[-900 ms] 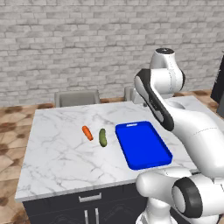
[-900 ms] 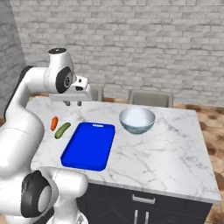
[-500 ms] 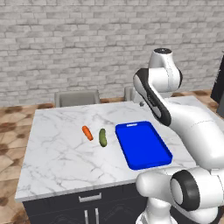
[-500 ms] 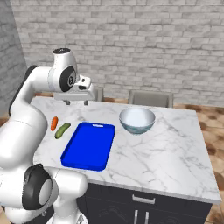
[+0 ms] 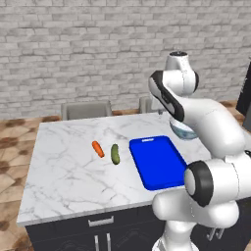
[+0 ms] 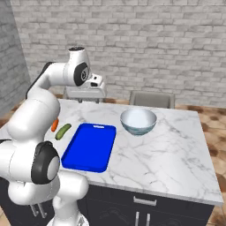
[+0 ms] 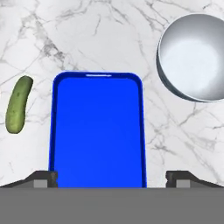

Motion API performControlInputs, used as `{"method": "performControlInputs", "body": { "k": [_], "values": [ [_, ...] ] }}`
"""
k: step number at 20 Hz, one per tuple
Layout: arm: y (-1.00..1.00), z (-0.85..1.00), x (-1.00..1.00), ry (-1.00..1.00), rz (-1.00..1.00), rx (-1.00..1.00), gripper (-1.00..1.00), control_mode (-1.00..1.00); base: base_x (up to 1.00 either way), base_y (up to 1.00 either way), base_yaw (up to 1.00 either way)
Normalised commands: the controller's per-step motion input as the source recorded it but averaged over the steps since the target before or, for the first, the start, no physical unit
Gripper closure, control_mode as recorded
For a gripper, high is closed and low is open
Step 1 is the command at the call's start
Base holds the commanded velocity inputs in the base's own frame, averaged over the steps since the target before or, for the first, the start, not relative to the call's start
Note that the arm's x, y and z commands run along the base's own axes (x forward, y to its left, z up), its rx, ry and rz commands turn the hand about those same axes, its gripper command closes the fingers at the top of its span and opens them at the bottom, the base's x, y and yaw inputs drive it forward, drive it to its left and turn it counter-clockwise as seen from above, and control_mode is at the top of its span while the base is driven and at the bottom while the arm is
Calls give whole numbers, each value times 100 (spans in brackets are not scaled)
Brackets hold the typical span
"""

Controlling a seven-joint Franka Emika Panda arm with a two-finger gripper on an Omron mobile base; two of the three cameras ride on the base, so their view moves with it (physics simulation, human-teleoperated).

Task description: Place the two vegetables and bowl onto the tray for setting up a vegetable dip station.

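Nothing is yet placed: the blue tray (image 7: pixel 98 131) is found bare directly below the released, empty pincer (image 7: pixel 112 178), with the cucumber (image 7: pixel 18 104) and carrot (image 5: pixel 98 149) off to one side and the bowl (image 7: pixel 194 57) off to the other

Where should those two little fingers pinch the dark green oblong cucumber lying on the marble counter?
Probably from straight above, closing across the narrow middle of the dark green oblong cucumber. It lies flat on the white marble counter, so its long sides are free. The small orange carrot sits close but apart on one side and the flat blue tray on the other, leaving room for fingers.
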Motion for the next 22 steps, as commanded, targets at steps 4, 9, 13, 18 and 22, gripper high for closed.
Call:
{"method": "performControlInputs", "body": {
  "k": [4, 9, 13, 18, 22],
  "values": [
    [-28, -18, 37, 0, 0, 1, -100, -100, 0, 0, 0],
    [-40, -39, 37, 0, 0, 0, -100, -100, 0, 0, 0],
    [-42, -31, 38, 0, -2, 2, -100, -100, 0, 0, 0],
    [-33, -14, 36, 4, 0, 2, -100, -100, 0, 0, 0],
    [-27, -4, 23, 2, 3, 0, -100, -100, 0, 0, 0]
  ]
}}
